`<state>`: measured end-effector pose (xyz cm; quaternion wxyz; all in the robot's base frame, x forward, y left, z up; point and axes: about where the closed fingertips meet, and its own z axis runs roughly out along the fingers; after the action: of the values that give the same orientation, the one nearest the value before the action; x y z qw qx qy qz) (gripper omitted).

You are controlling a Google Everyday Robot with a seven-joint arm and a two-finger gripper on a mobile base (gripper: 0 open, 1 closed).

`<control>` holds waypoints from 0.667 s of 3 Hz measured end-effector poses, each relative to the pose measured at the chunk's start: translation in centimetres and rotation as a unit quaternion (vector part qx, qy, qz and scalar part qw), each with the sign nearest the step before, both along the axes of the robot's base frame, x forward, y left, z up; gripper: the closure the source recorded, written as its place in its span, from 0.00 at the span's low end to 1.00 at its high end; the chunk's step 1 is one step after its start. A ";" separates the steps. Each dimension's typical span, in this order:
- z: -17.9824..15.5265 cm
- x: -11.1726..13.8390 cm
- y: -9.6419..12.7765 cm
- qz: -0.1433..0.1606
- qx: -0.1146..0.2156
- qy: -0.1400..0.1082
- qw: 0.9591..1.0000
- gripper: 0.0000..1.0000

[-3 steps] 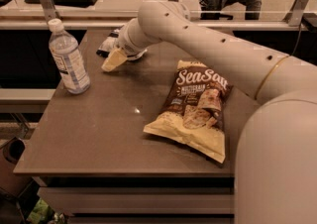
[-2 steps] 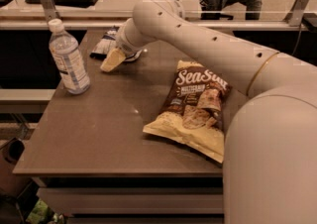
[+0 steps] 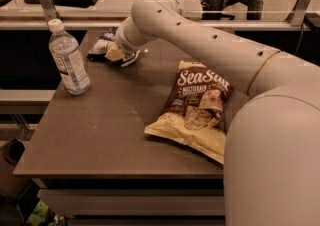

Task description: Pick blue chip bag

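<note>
One table (image 3: 100, 140) carries three things: one water bottle, one large chip bag and one small one. The blue chip bag (image 3: 101, 45) lies at the far edge of the table, left of centre. It is dark and wrinkled with pale patches, and much the smaller of the two bags. The single arm (image 3: 200, 45) reaches across from the right, and its gripper (image 3: 117, 53) is down at the right-hand side of that blue bag, touching or overlapping it and hiding part of it. The gripper is closing, but whether it has hold of the bag cannot be told from this view.

The one water bottle (image 3: 69, 60) stands upright near the left edge (cap on, label facing the camera), just in front of the blue bag and apart from it. The one cream-and-brown "Sea Salt" bag (image 3: 195, 110) lies flat on the right half of the table, well apart from the gripper.
</note>
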<state>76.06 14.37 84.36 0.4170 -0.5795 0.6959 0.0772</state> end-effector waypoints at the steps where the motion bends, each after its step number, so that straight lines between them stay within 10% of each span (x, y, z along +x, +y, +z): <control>1: -0.2 0.0 0.2 0.002 0.000 0.001 1.000 1.00; 2: -0.2 0.0 0.2 0.002 0.000 0.001 1.000 1.00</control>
<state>76.01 14.58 84.17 0.4158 -0.5807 0.6956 0.0784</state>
